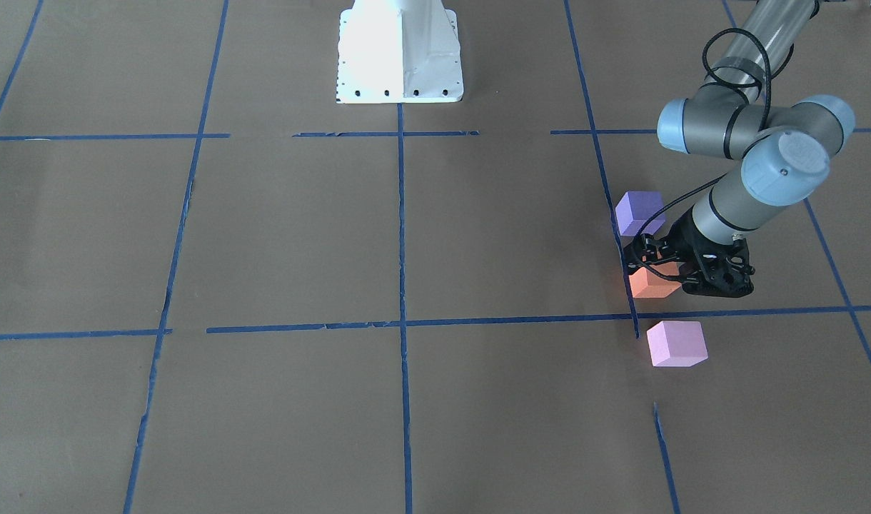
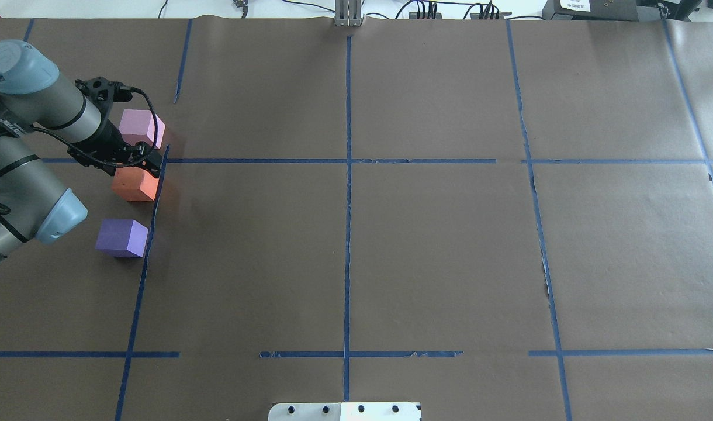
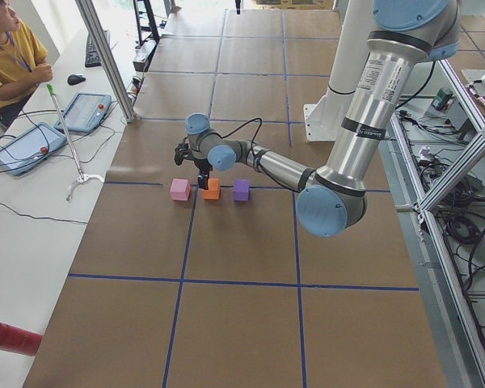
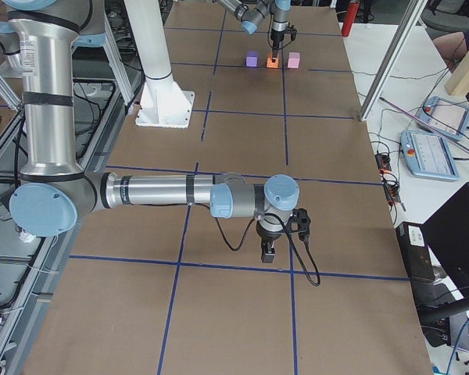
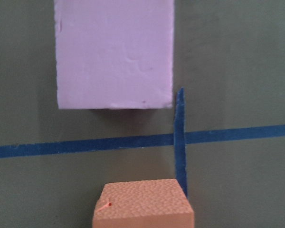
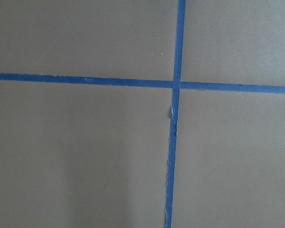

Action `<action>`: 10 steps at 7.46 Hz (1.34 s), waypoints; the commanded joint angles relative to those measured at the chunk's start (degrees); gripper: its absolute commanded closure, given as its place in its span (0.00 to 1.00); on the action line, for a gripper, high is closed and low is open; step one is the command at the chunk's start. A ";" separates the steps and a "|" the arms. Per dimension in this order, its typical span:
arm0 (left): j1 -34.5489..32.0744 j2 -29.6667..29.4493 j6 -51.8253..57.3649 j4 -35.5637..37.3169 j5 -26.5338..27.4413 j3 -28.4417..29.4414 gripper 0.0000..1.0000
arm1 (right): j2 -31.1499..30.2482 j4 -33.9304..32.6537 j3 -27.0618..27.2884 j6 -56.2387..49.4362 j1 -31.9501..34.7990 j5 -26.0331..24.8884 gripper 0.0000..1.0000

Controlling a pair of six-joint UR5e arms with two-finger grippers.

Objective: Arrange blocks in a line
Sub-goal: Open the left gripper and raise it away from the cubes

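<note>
Three blocks stand in a line at the table's left side: the dark purple block (image 1: 639,212) (image 2: 121,237), the orange block (image 1: 653,284) (image 2: 134,186) and the pink-lilac block (image 1: 676,343) (image 2: 139,126). My left gripper (image 1: 657,270) (image 2: 135,168) hovers just over the orange block, which rests on the paper, and is wide open. The left wrist view shows the orange block (image 5: 142,204) at the bottom edge and the pink-lilac block (image 5: 114,52) beyond it, with no fingers in view. My right gripper (image 4: 267,254) hangs low over bare paper far from the blocks; I cannot tell if it is open.
Blue tape lines (image 2: 348,161) divide the brown paper into squares. The white robot base (image 1: 400,57) stands at the robot's edge. An operator (image 3: 8,56) sits by a side bench with tablets (image 3: 85,111), and a red cylinder (image 3: 12,338) lies there.
</note>
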 commanded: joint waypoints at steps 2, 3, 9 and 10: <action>-4.12 1.03 0.14 5.32 1.32 -7.05 0.00 | 0.00 0.07 0.00 0.00 0.00 0.00 0.00; -4.48 1.03 0.14 5.33 1.23 -7.32 0.00 | 0.00 0.07 0.00 0.00 0.00 0.00 0.00; -27.82 9.73 39.53 5.15 -7.53 0.71 0.00 | 0.00 0.07 0.00 0.00 0.00 0.00 0.00; -33.08 9.56 46.30 5.15 -8.52 5.81 0.00 | 0.00 -0.02 0.00 0.00 0.00 0.00 0.00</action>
